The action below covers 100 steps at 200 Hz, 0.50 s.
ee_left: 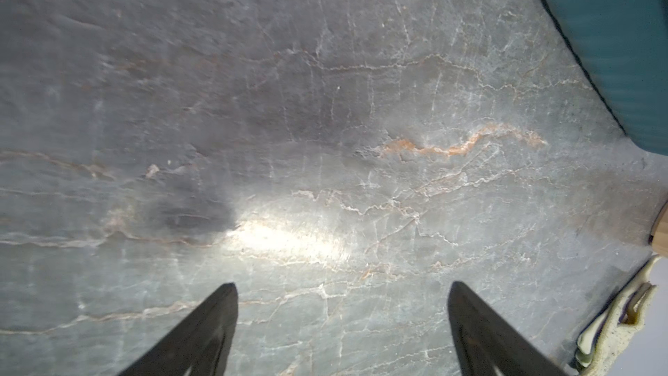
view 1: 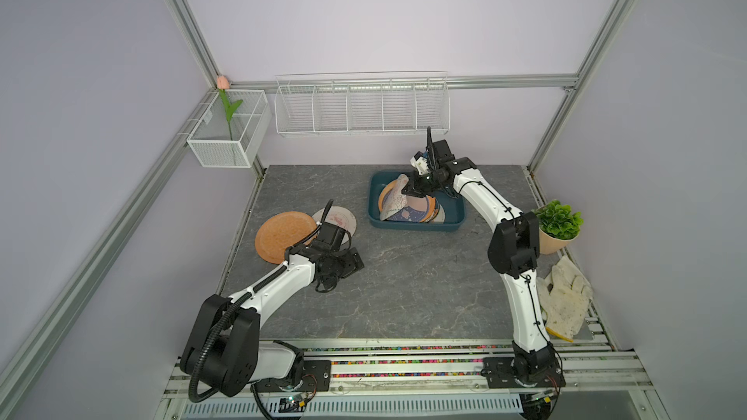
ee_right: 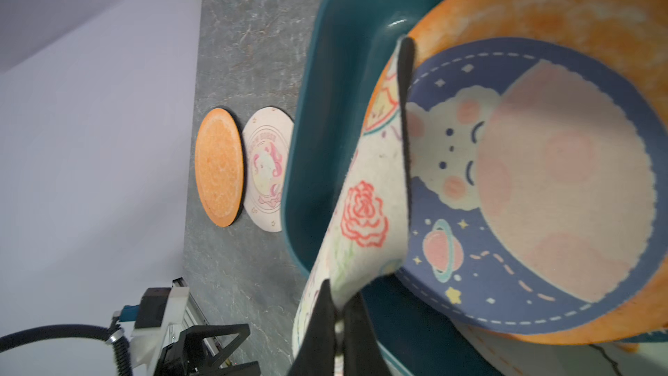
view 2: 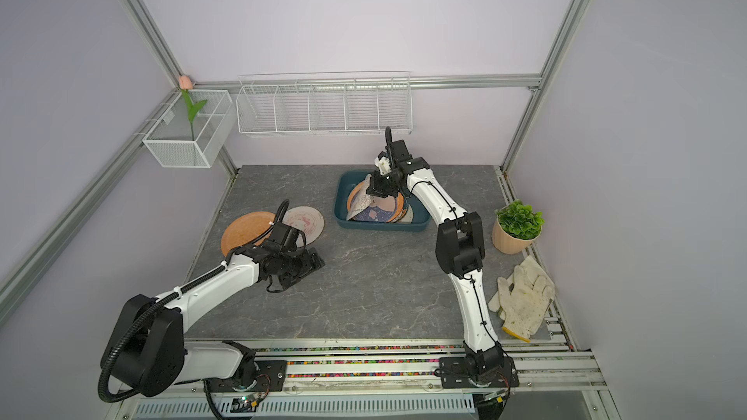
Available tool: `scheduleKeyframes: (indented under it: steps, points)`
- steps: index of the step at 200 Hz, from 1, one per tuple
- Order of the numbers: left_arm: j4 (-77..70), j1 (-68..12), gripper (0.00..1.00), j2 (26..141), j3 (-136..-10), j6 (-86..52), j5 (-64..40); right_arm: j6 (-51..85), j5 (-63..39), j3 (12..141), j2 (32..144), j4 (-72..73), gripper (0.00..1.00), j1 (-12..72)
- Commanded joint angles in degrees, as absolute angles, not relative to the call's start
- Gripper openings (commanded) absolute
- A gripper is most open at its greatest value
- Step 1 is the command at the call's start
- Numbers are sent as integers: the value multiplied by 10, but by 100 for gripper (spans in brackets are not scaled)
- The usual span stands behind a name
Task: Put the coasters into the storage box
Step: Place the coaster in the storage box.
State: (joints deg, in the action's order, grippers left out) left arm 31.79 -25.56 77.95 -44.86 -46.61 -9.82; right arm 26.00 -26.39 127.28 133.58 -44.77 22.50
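I pinch the curled rose coaster [ee_right: 361,218] in right jaws; released, it may prop against the box [ee_right: 325,103]. Left jaws wide.

Left end effector [ee_left: 342,284], dark fingers [ee_left: 202,330] spread wide, bare grey veined counter [ee_left: 253,103] between them. A corner of the teal storage box [ee_left: 614,30] and a white glove [ee_left: 614,327] show at the frame edge.

White arm links [view 1: 479,195], black joints [view 1: 515,244], black corrugated cable [view 1: 264,280].
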Motion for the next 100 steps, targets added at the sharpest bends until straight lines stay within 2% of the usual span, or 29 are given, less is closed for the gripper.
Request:
scheduleKeyframes:
  steps: [1, 26, 39, 71, 85, 100]
  points:
    - [327, -250, 91, 790, -469, -461, -85, 230, -262, 1282, 1354, -469, 7, 207]
    - [327, -245, 91, 800, -477, -459, -85, 205, -234, 1281, 1366, -505, 7, 194]
    - [330, -243, 91, 805, -484, -456, -83, 192, -215, 1280, 1367, -522, 13, 191]
    - [337, -233, 91, 817, -499, -446, -74, 176, -192, 1267, 1353, -533, 61, 189]
    - [338, -225, 91, 821, -503, -442, -71, 175, -190, 1259, 1344, -531, 72, 189]
    - [341, -217, 91, 828, -510, -436, -67, 176, -192, 1250, 1334, -528, 78, 189]
